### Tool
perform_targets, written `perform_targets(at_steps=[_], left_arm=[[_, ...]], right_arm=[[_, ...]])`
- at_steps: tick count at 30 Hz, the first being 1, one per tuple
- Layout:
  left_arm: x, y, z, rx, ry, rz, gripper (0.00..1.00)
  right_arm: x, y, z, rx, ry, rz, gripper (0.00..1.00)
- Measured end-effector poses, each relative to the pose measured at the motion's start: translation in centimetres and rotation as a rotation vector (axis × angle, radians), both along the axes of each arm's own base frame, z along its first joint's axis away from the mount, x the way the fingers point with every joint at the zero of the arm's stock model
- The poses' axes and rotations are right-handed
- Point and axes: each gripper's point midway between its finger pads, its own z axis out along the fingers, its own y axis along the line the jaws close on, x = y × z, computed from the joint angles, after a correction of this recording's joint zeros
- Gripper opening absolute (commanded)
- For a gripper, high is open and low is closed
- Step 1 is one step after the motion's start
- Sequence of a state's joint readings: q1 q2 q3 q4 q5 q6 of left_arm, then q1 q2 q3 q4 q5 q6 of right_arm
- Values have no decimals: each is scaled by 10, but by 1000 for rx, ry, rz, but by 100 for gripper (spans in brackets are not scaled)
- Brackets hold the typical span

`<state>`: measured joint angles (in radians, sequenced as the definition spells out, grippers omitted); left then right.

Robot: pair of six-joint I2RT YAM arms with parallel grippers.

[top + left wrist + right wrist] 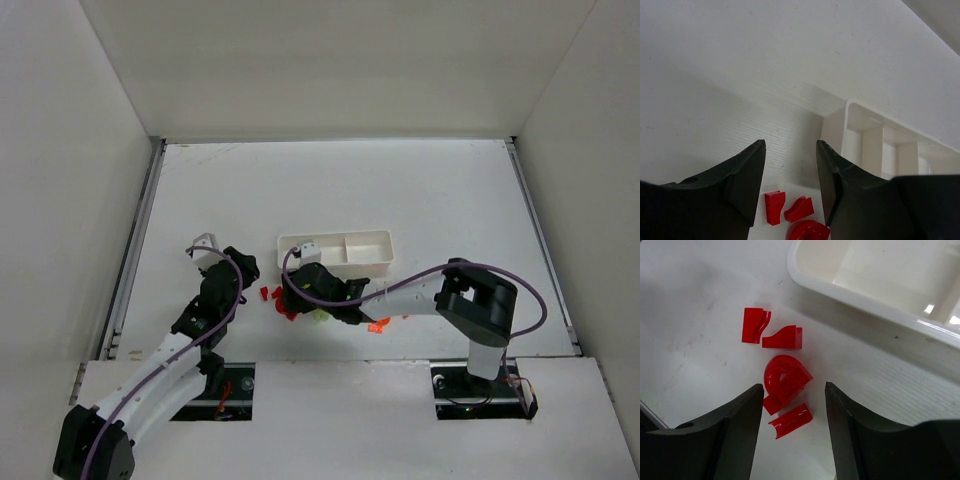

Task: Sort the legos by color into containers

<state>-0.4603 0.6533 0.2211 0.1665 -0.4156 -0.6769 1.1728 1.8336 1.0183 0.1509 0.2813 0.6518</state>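
Observation:
Several red legos lie loose on the table in front of the white tray's left end. In the right wrist view these are two small curved bricks [754, 325] [784, 337], a round piece [785, 380] and a short curved piece [790, 420]. My right gripper [794, 390] is open just above them, its fingers either side of the round and short pieces, gripping neither. My left gripper [790, 150] is also open and empty, with red legos [774, 206] low between its fingers. From above, an orange lego [379, 324] and a yellow-green one [320, 316] lie beside the right arm.
The tray's containers [335, 250] stand at mid-table, right behind my right gripper [290, 295]; their dividers [872, 150] show in the left wrist view. My left gripper [245, 265] is close to the left of the red legos [268, 294]. White walls enclose the table.

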Motion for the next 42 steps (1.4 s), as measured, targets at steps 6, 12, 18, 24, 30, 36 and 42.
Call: perform_targets(at_steps=[6, 12, 18, 24, 30, 36, 42], left_arm=[[1, -2, 2, -4, -12, -2, 43], [2, -2, -1, 2, -2, -2, 43], [2, -3, -2, 4, -3, -9, 43], [2, -2, -2, 8, -5, -6, 44], [2, -1, -1, 5, -13, -1, 44], [2, -1, -1, 7, -11, -2, 44], [2, -1, -3, 9, -4, -2, 44]], right_arm=[[-8, 7, -9, 49, 49, 15, 52], [-11, 7, -17, 68, 80, 15, 35], [-4, 8, -14, 104, 85, -6, 21], [-4, 1, -11, 119, 79, -11, 21], [-9, -11, 27, 183, 40, -3, 22], [-7, -13, 48, 224, 9, 2, 50], [2, 3, 14, 133, 19, 13, 53]])
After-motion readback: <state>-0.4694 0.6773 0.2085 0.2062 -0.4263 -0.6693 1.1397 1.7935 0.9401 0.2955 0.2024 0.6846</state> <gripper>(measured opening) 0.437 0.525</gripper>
